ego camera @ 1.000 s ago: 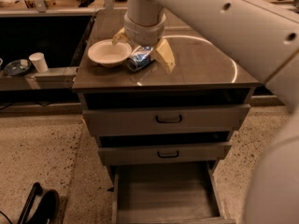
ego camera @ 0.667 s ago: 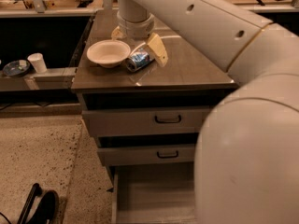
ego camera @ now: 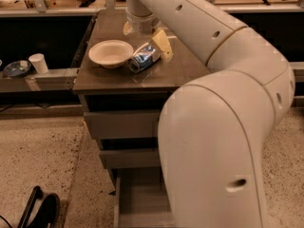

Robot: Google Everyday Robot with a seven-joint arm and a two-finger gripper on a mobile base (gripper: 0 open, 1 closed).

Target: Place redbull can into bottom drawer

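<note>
The redbull can (ego camera: 144, 59) lies on its side on the grey cabinet's top (ego camera: 180, 65), just right of a cream bowl (ego camera: 110, 52). My gripper (ego camera: 145, 38) hangs from above right behind the can, with its cream-coloured fingers (ego camera: 162, 43) spread to either side of the can's far end; it holds nothing. The bottom drawer (ego camera: 140, 201) is pulled out below the two closed upper drawers. My arm hides its right part.
My large white arm (ego camera: 223, 127) fills the right half of the view. A low shelf at the left holds a white cup (ego camera: 38, 62) and a dark dish (ego camera: 16, 69). A black object (ego camera: 38, 212) lies on the speckled floor at the bottom left.
My arm has swung across and now covers the right side of the cabinet and drawers. The gripper shifted slightly back and left over the can. The can and bowl have not moved.
</note>
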